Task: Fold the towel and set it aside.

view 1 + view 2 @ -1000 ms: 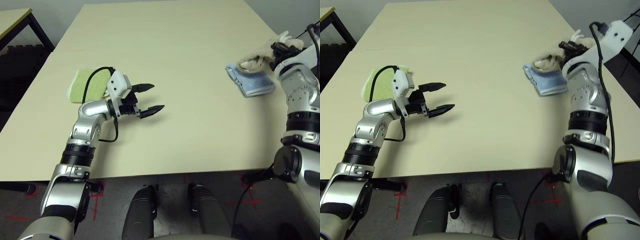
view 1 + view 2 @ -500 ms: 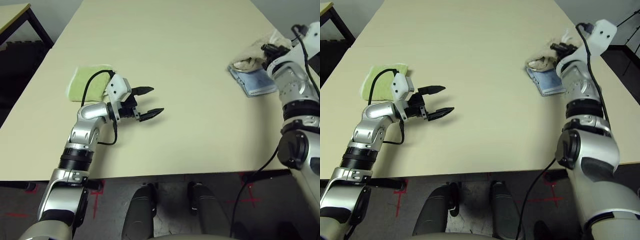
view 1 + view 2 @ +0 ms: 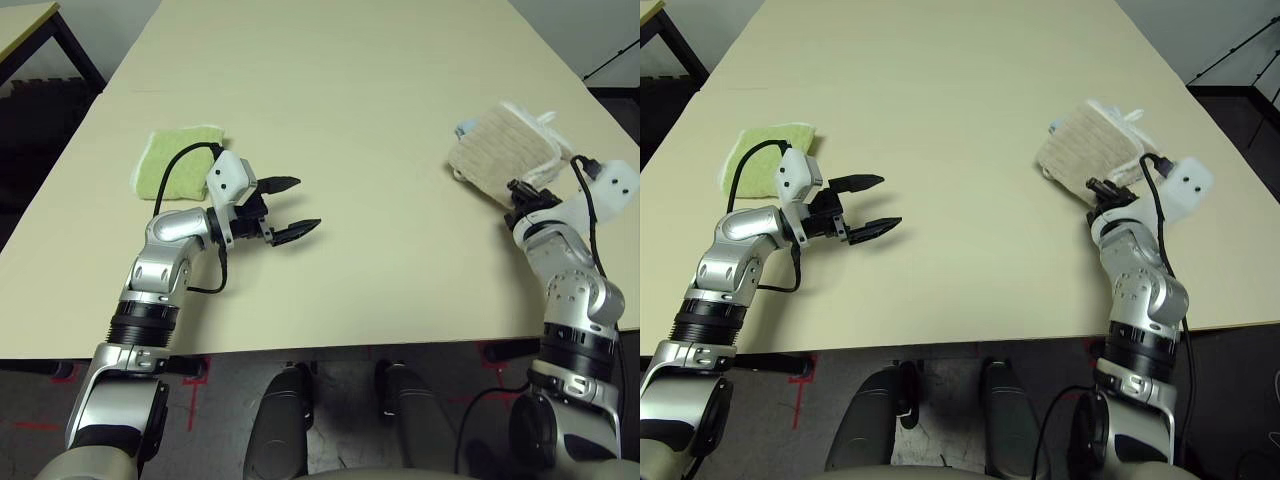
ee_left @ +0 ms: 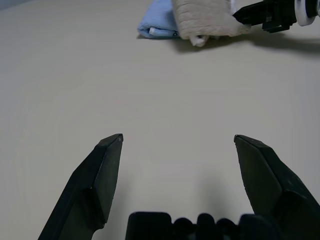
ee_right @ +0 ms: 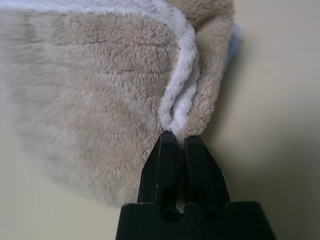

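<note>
The towel (image 3: 500, 150), beige-tan with white edging, lies folded flat at the table's right side, on top of a light-blue towel. My right gripper (image 3: 520, 190) is at its near edge, shut on the towel's white-edged hem (image 5: 179, 107), which bunches at the fingertips. My left gripper (image 3: 295, 205) hovers open over bare table left of centre, far from the towel, with nothing between its fingers (image 4: 107, 165).
The light-blue towel (image 4: 157, 22) peeks out from under the beige one. A lime-green towel (image 3: 178, 160) lies at the left, just behind my left wrist. The table's right edge (image 3: 600, 130) runs close to the beige towel.
My right arm has swung back toward me and lowered, and the towel, bunched above the blue one before, now lies flat over it. The left arm has held its place while the camera shifted.
</note>
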Controlling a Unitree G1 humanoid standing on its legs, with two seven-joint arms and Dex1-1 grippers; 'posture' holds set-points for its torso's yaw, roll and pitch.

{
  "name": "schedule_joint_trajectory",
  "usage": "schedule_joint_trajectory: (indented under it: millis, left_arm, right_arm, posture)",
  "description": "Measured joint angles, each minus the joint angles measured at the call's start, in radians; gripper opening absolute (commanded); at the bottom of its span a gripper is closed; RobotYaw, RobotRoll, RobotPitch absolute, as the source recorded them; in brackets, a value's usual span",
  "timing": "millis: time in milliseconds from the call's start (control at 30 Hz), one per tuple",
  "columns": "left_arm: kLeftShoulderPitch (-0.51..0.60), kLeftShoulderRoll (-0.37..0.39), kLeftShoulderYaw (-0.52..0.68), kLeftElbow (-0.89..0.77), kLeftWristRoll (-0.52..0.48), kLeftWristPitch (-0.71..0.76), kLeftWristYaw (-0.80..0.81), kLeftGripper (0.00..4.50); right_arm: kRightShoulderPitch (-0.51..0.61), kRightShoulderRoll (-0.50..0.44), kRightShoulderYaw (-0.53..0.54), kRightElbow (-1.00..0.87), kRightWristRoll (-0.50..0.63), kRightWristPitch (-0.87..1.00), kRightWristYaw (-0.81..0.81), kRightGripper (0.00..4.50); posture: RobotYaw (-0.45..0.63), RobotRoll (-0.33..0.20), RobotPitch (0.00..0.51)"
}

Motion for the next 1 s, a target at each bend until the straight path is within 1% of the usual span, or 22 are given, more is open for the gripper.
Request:
schedule_joint_trajectory:
  millis: [133,333,567,667,833,1000]
  left_arm:
    - [-0.003,-0.001,-0.001,0.006,0.0,0.0,-0.001,4.5]
    - [-0.01,-0.002,-0.001,0.009,0.001,-0.002,0.0,4.5]
    - [-0.01,-0.006,-0.001,0.009,0.002,-0.004,0.001,4.5]
    - [-0.011,-0.01,-0.001,0.011,0.002,-0.007,0.002,4.5]
    - [-0.018,-0.014,-0.001,0.018,0.003,-0.014,0.002,4.5]
    - [-0.024,-0.022,-0.001,0.019,0.003,-0.02,0.003,4.5]
  right_arm:
    - [-0.012,-0.017,-0.02,0.02,0.0,-0.009,-0.012,0.0]
    - [-0.083,-0.054,-0.017,0.089,0.0,-0.023,0.008,0.0]
    - [-0.122,-0.094,0.071,0.087,0.002,-0.004,0.126,0.0]
    - [-0.164,-0.108,0.097,0.083,0.012,0.005,0.16,0.0]
    - [-0.243,-0.153,0.101,0.086,0.014,0.012,0.201,0.0]
    - [-0.32,-0.201,0.101,0.169,0.008,0.002,0.239,0.0]
  posture:
    - [0.05,0.0,0.229]
    - [0.05,0.0,0.225]
    - [0.05,0.0,0.221]
    - [0.05,0.0,0.218]
    - [0.04,0.0,0.214]
    - [0.04,0.0,0.208]
